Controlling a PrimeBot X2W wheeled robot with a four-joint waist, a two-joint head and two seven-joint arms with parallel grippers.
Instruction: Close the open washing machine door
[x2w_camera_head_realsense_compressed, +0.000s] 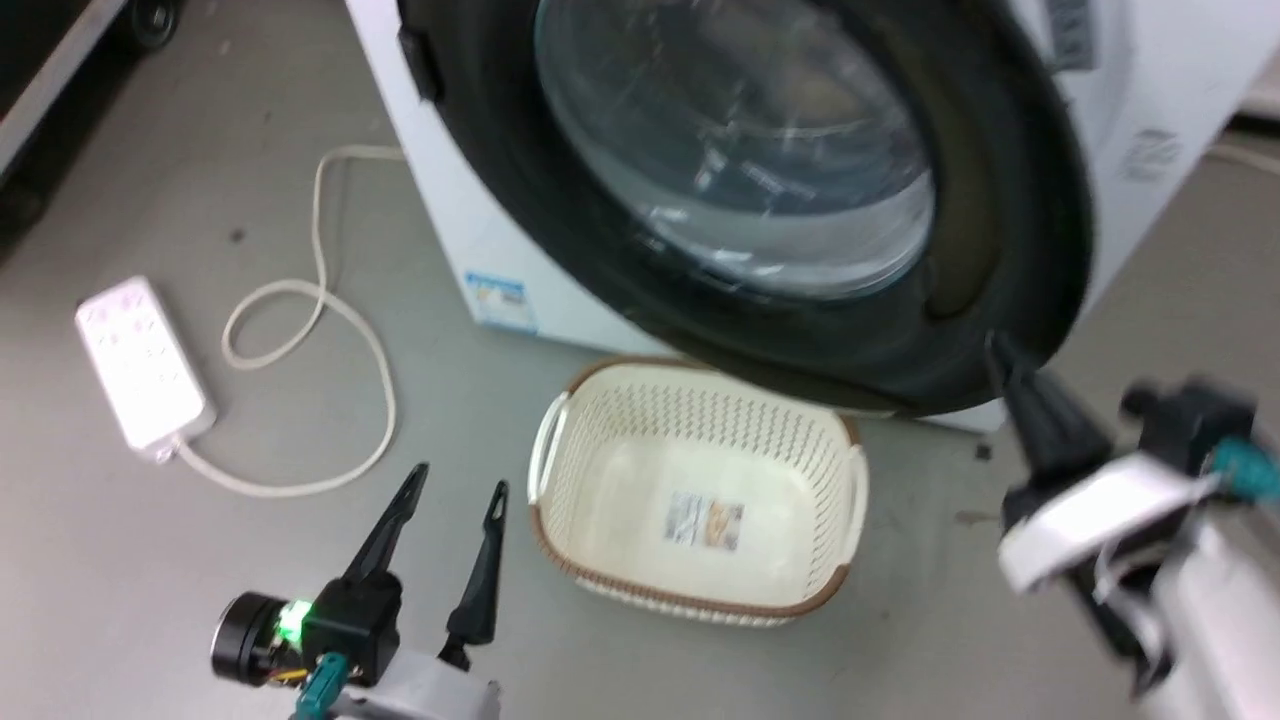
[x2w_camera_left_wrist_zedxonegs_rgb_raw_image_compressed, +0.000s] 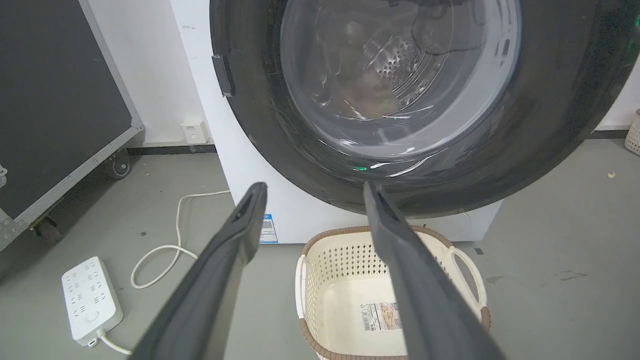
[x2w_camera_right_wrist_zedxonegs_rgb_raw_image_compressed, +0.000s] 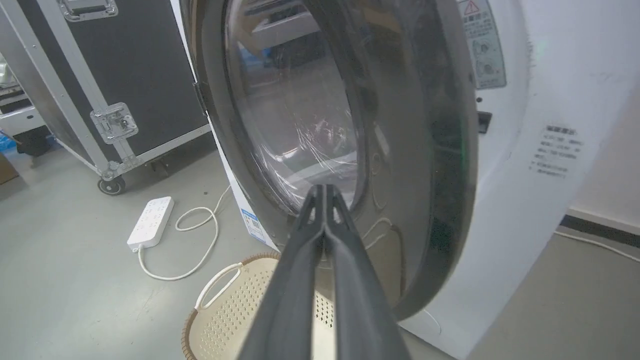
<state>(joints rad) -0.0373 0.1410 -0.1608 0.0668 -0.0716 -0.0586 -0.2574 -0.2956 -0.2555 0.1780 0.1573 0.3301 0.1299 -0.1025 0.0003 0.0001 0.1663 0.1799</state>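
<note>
In the head view the washing machine door (x2w_camera_head_realsense_compressed: 740, 150), with its black rim and bulging glass, fills the upper middle against the white washer (x2w_camera_head_realsense_compressed: 460, 220). The right gripper (x2w_camera_head_realsense_compressed: 1000, 350), blurred, points its closed fingers up at the door's lower right rim, while the left gripper (x2w_camera_head_realsense_compressed: 450, 492) hangs well apart at lower left, fingers spread and empty. The right arm is clearly the nearer. A cream laundry basket (x2w_camera_head_realsense_compressed: 700, 420) sits on the floor below the door, and the label (x2w_camera_head_realsense_compressed: 705, 522) on its bottom is too small to read, as is the blue-and-white sticker (x2w_camera_head_realsense_compressed: 497, 298) on the washer's lower front. In the left wrist view the door lies ahead and above the parted fingers. In the right wrist view the fingers are pressed together on nothing, tips before the lower edge of the glass; contact I cannot tell. The door's right edge stands slightly off the washer front, near a dark latch slot (x2w_camera_right_wrist_zedxonegs_rgb_raw_image_compressed: 483, 122), so the push likely goes straight ahead. A warning label (x2w_camera_right_wrist_zedxonegs_rgb_raw_image_compressed: 481, 45) with a triangle and the grey print (x2w_camera_right_wrist_zedxonegs_rgb_raw_image_compressed: 560, 150) on the side are illegible.
</note>
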